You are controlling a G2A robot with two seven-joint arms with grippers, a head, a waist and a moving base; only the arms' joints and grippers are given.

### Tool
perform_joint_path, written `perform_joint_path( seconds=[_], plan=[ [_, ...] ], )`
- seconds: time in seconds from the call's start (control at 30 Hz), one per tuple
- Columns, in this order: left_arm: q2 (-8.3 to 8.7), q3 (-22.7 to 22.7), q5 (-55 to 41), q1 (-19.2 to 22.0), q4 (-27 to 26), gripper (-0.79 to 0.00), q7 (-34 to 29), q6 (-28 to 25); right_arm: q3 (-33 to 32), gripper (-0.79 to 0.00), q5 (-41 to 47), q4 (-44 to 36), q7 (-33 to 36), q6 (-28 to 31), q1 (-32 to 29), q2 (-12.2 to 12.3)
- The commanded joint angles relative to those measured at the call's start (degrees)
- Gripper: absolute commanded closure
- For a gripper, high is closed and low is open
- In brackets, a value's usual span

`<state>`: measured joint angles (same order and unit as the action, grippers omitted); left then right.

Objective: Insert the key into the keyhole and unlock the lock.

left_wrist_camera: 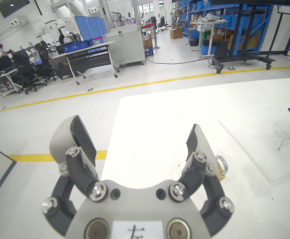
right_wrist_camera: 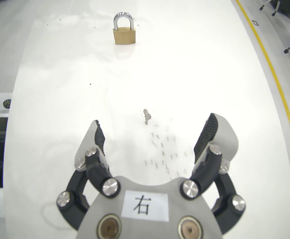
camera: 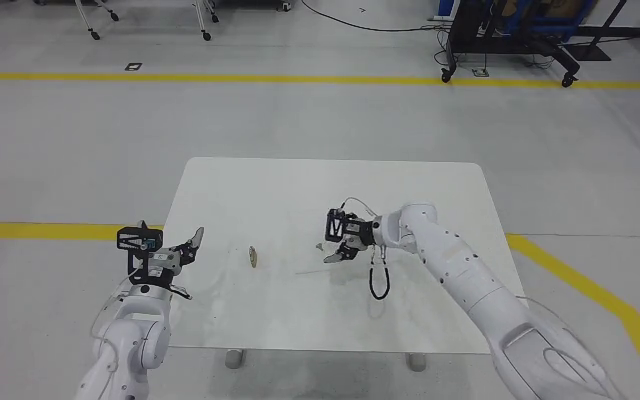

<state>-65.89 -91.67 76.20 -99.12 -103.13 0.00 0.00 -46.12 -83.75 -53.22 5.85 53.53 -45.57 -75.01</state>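
While lying flat on table: key, light, thin, stiff, probably slippery; just ahead of right gripper, spread, empty. Best pinched across bow. Lock well beyond; left gripper spread.

White counter, rounded corners; dark scuff marks on the surface, thin white sheet lying flat on it. Grey floor beyond, crossed by yellow line. Farther off: black wheeled stand, office chairs, blue shelving.
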Motion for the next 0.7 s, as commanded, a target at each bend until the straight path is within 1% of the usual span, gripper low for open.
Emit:
perform_joint_path(
  seconds=[0.0,0.07,0.1,0.13,0.17,0.2,0.33,0.4,0.43,0.5,0.53,0.6,0.63,0.67],
  plan=[
    [0.0,0.0,0.0,0.0,0.0,-0.785,0.0,0.0,1.53,-0.723,-0.12,1.86,0.88,-1.17,1.1,-0.8],
    [0.0,0.0,0.0,0.0,0.0,-0.785,0.0,0.0,2.75,-0.616,0.61,4.0,1.03,-1.69,2.19,-1.65],
    [0.0,0.0,0.0,0.0,0.0,-0.785,0.0,0.0,3.4,-0.502,0.71,4.96,1.07,-1.77,2.77,-2.07],
    [0.0,0.0,0.0,0.0,0.0,-0.785,0.0,0.0,4.04,-0.465,0.71,5.85,0.95,-1.82,3.29,-2.46],
    [0.0,0.0,0.0,0.0,0.0,-0.785,0.0,0.0,4.64,-0.385,0.67,6.76,0.83,-1.91,3.79,-2.84],
    [0.0,0.0,0.0,0.0,0.0,-0.785,0.0,0.0,5.19,-0.363,0.67,7.63,0.68,-2.02,4.26,-3.21],
    [0.0,0.0,0.0,0.0,0.0,-0.785,0.0,0.0,7.33,-0.323,0.48,10.71,0.25,-1.91,5.95,-4.66],
    [0.0,0.0,0.0,0.0,0.0,-0.785,0.0,0.0,8.28,-0.363,0.41,12.12,0.2,-1.96,6.65,-5.37],
    [0.0,0.0,0.0,0.0,0.0,-0.785,0.0,0.0,8.88,-0.369,0.25,12.74,0.53,-1.88,6.94,-5.75],
    [0.0,0.0,0.0,0.0,0.0,-0.785,0.0,0.0,10.12,-0.357,-0.17,13.37,0.77,-1.84,7.36,-6.54],
    [0.0,0.0,0.0,0.0,0.0,-0.785,0.0,0.0,10.58,-0.336,-0.39,13.72,0.62,-1.9,7.6,-6.87],
    [0.0,0.0,0.0,0.0,0.0,-0.785,0.0,0.0,11.18,-0.24,-0.53,14.65,-0.05,-2.12,8.02,-7.39],
    [0.0,0.0,0.0,0.0,0.0,-0.785,0.0,0.0,11.35,-0.108,-0.55,15.13,-0.51,-2.21,8.23,-7.59],
    [0.0,0.0,0.0,0.0,0.0,-0.785,0.0,0.0,11.52,0.0,-0.7,15.58,-0.92,-2.27,8.45,-7.75]
  ],
)
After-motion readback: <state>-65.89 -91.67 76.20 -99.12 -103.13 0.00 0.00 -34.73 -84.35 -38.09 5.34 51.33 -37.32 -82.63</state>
